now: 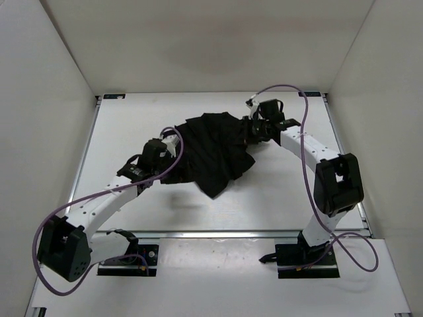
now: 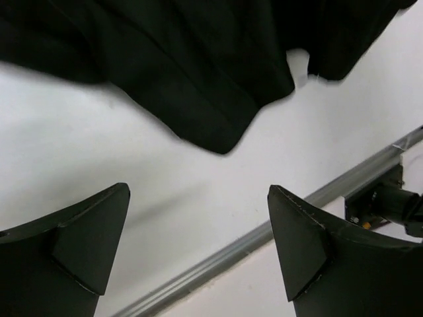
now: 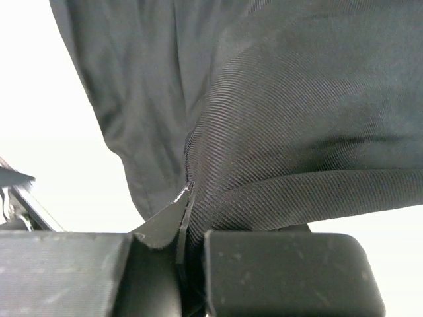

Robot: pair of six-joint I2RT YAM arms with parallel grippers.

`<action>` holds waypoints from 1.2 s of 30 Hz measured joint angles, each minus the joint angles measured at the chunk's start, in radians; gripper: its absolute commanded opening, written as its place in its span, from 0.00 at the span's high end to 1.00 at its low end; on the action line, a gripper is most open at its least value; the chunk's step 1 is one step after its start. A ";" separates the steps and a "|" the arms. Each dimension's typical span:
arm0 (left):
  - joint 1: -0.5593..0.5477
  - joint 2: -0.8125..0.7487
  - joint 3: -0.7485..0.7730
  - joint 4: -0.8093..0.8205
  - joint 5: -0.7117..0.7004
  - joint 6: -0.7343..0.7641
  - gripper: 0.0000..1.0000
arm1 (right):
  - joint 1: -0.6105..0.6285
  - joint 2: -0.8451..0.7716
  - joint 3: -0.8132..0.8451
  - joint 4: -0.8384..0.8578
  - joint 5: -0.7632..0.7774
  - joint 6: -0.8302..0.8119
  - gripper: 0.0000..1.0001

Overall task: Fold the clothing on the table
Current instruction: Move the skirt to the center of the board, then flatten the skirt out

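where the two arm bases [image 1: 125, 259] sit bolted at the near edge of the worktop [image 1: 277, 191], a metal rail [image 1: 231, 233] runs across just beyond them. past the rail, left of centre, the left pincer [image 1: 170, 134] is released, its jaws spread wide with nothing between them. its wrist view shows the left pincer [image 2: 198, 191] over bare white worktop [image 2: 99, 152], with the rail [image 2: 264, 231] crossing at a slant and the hem of the clothing [image 2: 198, 79] just beyond the fingertips [image 2: 99, 224].

the clothing [image 1: 215, 148], black and bunched into a loose heap, lies around the middle of the worktop between the two pincers, its near tip pointing toward the rail. on its far right side the right pincer [image 1: 253, 129] is clenched on the fabric. close up, the right pincer [image 3: 188, 231] pinches a ribbed fold of the clothing [image 3: 277, 119]. a purple cable [image 1: 304, 132] loops along the right arm.
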 measured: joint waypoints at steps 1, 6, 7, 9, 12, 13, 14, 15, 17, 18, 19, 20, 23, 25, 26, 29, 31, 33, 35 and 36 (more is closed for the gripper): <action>-0.012 0.008 -0.022 0.011 0.009 -0.026 0.03 | 0.006 0.012 0.039 0.008 0.000 0.002 1.00; -0.034 0.007 -0.115 0.088 -0.002 -0.127 0.02 | 0.031 0.005 0.033 0.068 -0.019 0.019 0.95; -0.033 0.003 -0.137 0.108 -0.004 -0.143 0.01 | 0.033 0.002 0.019 0.071 -0.026 0.022 0.89; -0.033 -0.005 -0.197 0.149 -0.024 -0.180 0.02 | 0.025 -0.015 -0.042 0.071 -0.028 0.022 0.53; -0.047 -0.002 -0.255 0.188 -0.044 -0.229 0.03 | -0.001 -0.040 -0.124 0.034 0.008 -0.004 0.16; -0.054 0.005 -0.257 0.198 -0.054 -0.241 0.02 | -0.011 -0.050 -0.145 0.019 0.021 -0.014 0.11; -0.059 0.013 -0.257 0.219 -0.063 -0.253 0.04 | -0.022 -0.063 -0.164 0.002 0.032 -0.027 0.04; -0.062 0.017 -0.257 0.240 -0.071 -0.263 0.03 | -0.035 -0.080 -0.187 -0.011 0.043 -0.034 0.01; -0.063 0.026 -0.257 0.274 -0.083 -0.277 0.04 | -0.063 -0.129 -0.232 -0.021 0.058 -0.046 0.01; -0.063 0.031 -0.257 0.291 -0.090 -0.284 0.04 | -0.075 -0.157 -0.256 -0.021 0.062 -0.048 0.01; -0.063 0.036 -0.257 0.301 -0.096 -0.289 0.06 | -0.089 -0.197 -0.286 -0.021 0.066 -0.050 0.01; -0.062 0.042 -0.255 0.311 -0.102 -0.294 0.06 | -0.100 -0.234 -0.315 -0.018 0.069 -0.051 0.01; -0.069 0.078 -0.248 0.343 -0.120 -0.308 0.06 | -0.106 -0.330 -0.390 -0.006 0.066 -0.048 0.01; -0.077 0.107 -0.250 0.362 -0.126 -0.325 0.07 | -0.096 -0.368 -0.435 0.028 0.056 -0.035 0.02; -0.080 0.126 -0.254 0.381 -0.126 -0.339 0.08 | -0.086 -0.380 -0.457 0.043 0.051 -0.027 0.02; -0.094 0.158 -0.267 0.418 -0.137 -0.371 0.10 | -0.054 -0.378 -0.504 0.071 0.047 -0.008 0.02; -0.101 0.173 -0.272 0.431 -0.146 -0.387 0.11 | -0.030 -0.357 -0.507 0.078 0.048 -0.005 0.03; -0.101 0.187 -0.277 0.454 -0.147 -0.402 0.14 | -0.011 -0.334 -0.505 0.092 0.055 -0.005 0.04; -0.095 0.205 -0.285 0.481 -0.151 -0.418 0.18 | 0.005 -0.298 -0.494 0.103 0.071 -0.005 0.05; -0.093 0.217 -0.290 0.494 -0.154 -0.428 0.20 | 0.009 -0.280 -0.486 0.111 0.079 -0.005 0.06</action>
